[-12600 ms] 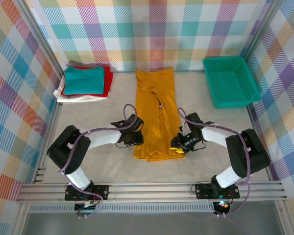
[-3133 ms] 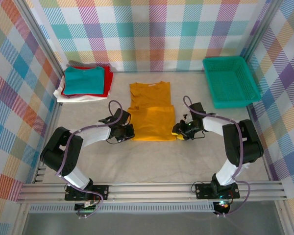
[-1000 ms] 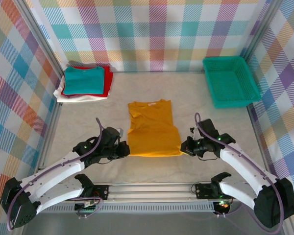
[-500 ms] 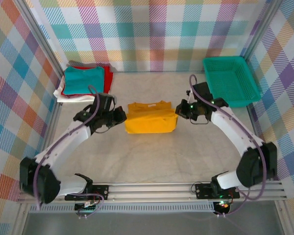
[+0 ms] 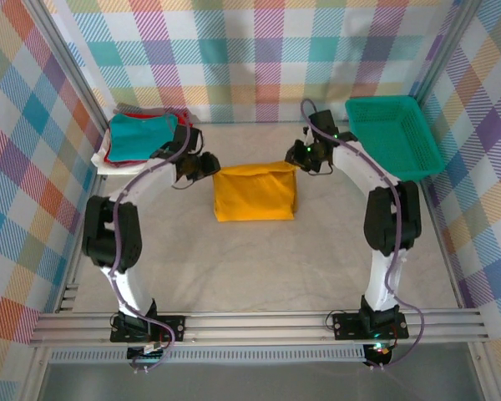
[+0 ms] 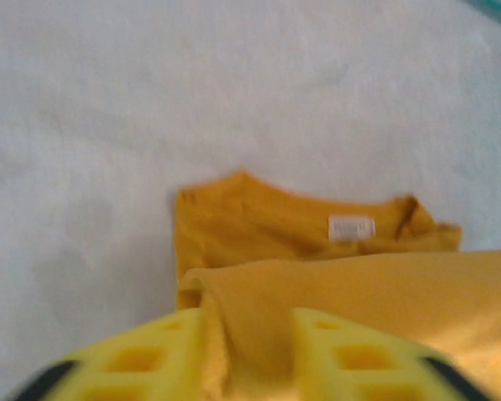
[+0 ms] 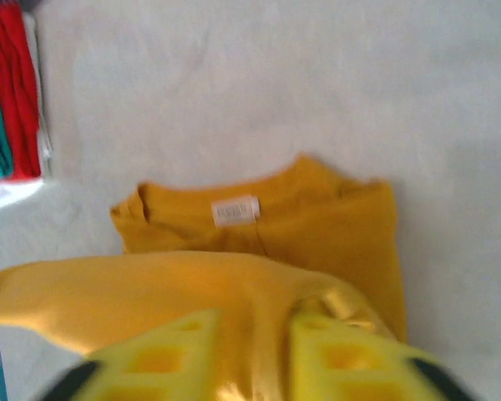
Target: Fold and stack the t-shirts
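Top external: one mustard tee point(image 5: 255, 192) (folded).

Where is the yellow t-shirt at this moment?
Top view: the yellow t-shirt is mid-table, its far corners held by the left end effector and right end effector, right of the folded stack.

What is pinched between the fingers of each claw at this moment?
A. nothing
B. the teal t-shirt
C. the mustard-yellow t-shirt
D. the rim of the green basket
C: in both wrist views, a fold of the mustard-yellow t-shirt runs between the fingers of the left claw and of the right claw.
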Motion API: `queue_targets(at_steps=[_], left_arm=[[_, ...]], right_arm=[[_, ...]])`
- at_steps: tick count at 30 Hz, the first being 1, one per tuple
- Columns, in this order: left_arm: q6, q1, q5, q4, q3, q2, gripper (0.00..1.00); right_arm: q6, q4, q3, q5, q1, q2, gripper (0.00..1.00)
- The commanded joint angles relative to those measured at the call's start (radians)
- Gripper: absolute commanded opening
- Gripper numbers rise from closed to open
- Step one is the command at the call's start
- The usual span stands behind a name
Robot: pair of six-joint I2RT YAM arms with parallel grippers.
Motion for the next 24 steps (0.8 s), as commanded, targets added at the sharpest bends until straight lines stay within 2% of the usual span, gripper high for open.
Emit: queue_targets(at_steps=[1,4,7,8,9,10,11,13,16,20,24], left_arm=[[0.078,0.025,-0.102,-0.051,0.193,0.086,0.57],[0.066,0.013,-0.098,-0.070,0.232,0.066,0.60],[0.039,-0.045,-0.090,0.023,0.079,-0.055,0.54],[0.030,-0.067,-0.086,0.057,0.021,-0.085,0.53],[0.018,-0.090,-0.063,0.106,-0.040,-0.107,0.50],[-0.001,-0.107,-0.043,0.163,-0.095,-0.118,0.48],[-0.016,-0.120,-0.031,0.212,-0.137,-0.120,0.47],[-0.020,-0.144,0.002,0.323,-0.214,-0.099,0.45],[-0.024,-0.147,0.028,0.394,-0.259,-0.022,0.41],[-0.027,-0.145,0.008,0.478,-0.331,0.048,0.39],[-0.063,-0.139,0.000,0.558,-0.400,0.046,0.40]], right_arm=[[-0.018,-0.089,0.202,0.008,-0.041,0.097,0.44],[-0.044,-0.106,0.241,-0.009,-0.033,0.064,0.44],[-0.089,-0.050,0.089,-0.019,0.006,-0.070,0.41],[-0.083,-0.010,0.011,-0.044,0.015,-0.114,0.36],[-0.055,0.079,-0.094,-0.088,0.022,-0.162,0.23],[-0.012,0.168,-0.195,-0.137,0.027,-0.196,0.16],[0.020,0.234,-0.263,-0.178,0.032,-0.208,0.12],[0.045,0.300,-0.333,-0.239,0.050,-0.183,0.08],[0.051,0.345,-0.378,-0.258,0.062,-0.110,0.08],[0.037,0.375,-0.418,-0.206,0.058,-0.026,0.06],[0.054,0.406,-0.466,-0.170,0.052,0.021,0.06]])
